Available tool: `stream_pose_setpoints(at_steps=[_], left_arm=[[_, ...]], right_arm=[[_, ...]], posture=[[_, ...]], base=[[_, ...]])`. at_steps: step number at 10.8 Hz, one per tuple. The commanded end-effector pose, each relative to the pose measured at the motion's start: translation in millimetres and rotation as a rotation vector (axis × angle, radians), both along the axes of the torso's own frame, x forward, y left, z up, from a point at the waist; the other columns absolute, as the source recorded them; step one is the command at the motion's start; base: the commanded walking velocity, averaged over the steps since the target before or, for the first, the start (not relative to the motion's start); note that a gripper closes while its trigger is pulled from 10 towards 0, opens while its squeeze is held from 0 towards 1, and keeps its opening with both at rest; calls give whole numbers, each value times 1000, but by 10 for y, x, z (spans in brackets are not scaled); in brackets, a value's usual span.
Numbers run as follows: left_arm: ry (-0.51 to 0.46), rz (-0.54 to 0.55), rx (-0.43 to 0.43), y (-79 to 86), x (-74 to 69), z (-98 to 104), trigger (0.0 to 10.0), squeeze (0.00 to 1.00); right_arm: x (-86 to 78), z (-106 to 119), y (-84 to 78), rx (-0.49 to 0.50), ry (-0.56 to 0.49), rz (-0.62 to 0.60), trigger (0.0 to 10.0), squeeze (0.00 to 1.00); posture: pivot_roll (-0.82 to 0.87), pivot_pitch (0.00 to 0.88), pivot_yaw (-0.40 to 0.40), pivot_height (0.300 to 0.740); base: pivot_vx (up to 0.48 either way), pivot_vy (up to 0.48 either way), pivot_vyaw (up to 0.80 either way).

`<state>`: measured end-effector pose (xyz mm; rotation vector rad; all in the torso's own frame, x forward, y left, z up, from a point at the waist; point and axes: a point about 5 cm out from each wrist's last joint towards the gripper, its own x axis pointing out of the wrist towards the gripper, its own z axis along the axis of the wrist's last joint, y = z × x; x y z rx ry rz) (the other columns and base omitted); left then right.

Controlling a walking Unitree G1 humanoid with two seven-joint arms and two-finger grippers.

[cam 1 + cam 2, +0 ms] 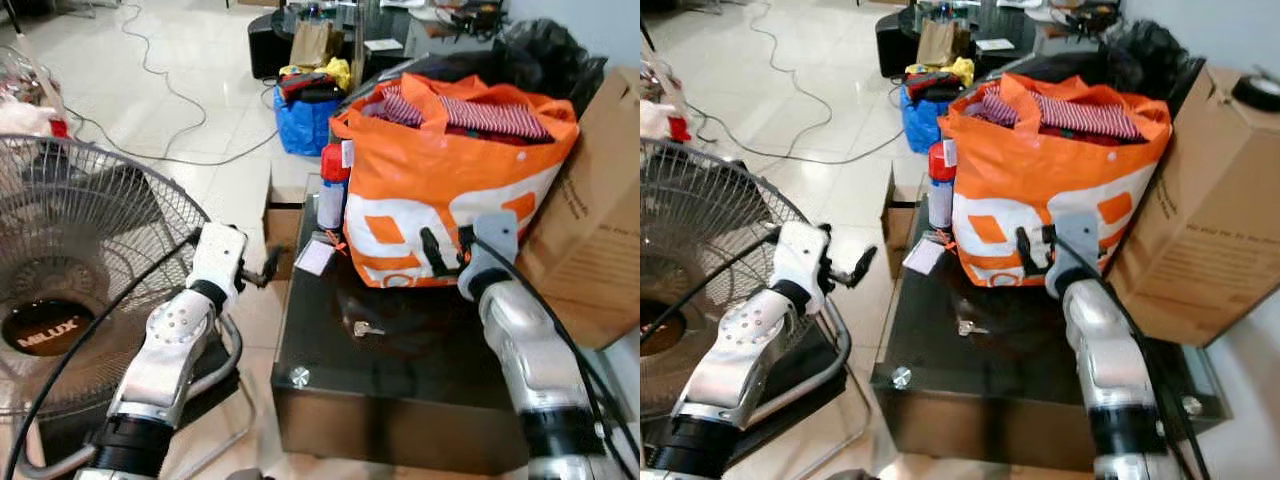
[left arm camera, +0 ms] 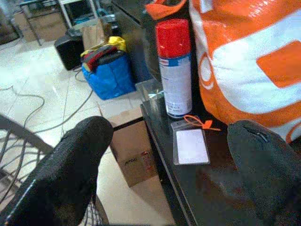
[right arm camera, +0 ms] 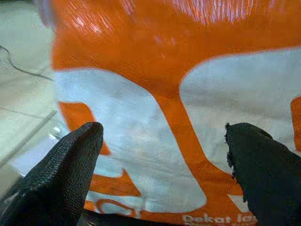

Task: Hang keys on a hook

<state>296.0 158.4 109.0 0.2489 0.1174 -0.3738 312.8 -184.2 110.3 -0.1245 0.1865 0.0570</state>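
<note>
The keys (image 1: 366, 328) lay flat on the dark glass table (image 1: 330, 395), just in front of the orange bag (image 1: 450, 180) and between the two arms, untouched — so the pick-up had not begun, and no hook could be made out anywhere. The right gripper (image 1: 447, 250) hung close to the bag's printed face, above and to the right of the keys, its fingers (image 3: 61, 174) spread wide with nothing between them; it looked the likelier one to drop onto the keys, being over the table already. The left gripper (image 1: 268, 266) was held off the table's left edge, beside the fan (image 1: 70, 260), also spread wide and holding nothing, its camera looking past the edge at a red-capped can (image 2: 174, 66) and a card (image 2: 190, 146) with an orange tie lying beside it. The can stood against the bag's left side, well clear of the keys. The keys were small and thin against smooth glass — a pinch from straight above would probably need fingertips right down on the surface, and they might slide rather than lift.
</note>
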Motion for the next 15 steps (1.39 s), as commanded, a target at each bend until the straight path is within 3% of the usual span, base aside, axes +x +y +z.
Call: stream_pose_setpoints(at_steps=[1,3,5,7,10,11,12,13,15], left_arm=[[-5,-46,42,-34,28,50,10000,0],[20,-121,99,-39,-69,19,10000,0],[104,-215,156,57,-277,-97,10000,0],[161,-305,154,4,-398,-157,10000,0],[226,-439,204,-44,-573,-216,10000,0],[230,-457,215,-39,-593,-208,10000,0],[239,-481,218,-39,-618,-186,10000,0],[248,-501,222,-37,-641,-158,10000,0],[271,-510,237,25,-732,-151,10000,0]], right_arm=[[30,-47,-48,-15,30,-36,10000,933],[5,-243,77,30,132,51,10000,1000],[-90,-529,287,6,264,192,10000,1000],[-222,-748,383,21,370,284,10000,1000],[-275,-993,499,17,433,350,10000,1000],[-275,-1016,537,16,435,350,10000,110],[-256,-1024,626,16,418,340,10000,0],[-229,-1041,696,4,409,327,10000,0],[-183,-1045,806,101,394,275,10000,0]], posture=[[13,0,7,740],[33,0,-21,740],[29,0,-23,740],[27,0,-29,740],[16,0,-32,740],[18,0,-31,740],[30,0,-34,740],[48,0,-45,740],[65,0,-64,740]], base=[[0,0,0],[0,0,0],[0,0,0],[0,0,0],[0,0,0],[0,0,0],[0,0,0],[0,0,0],[0,0,0]])
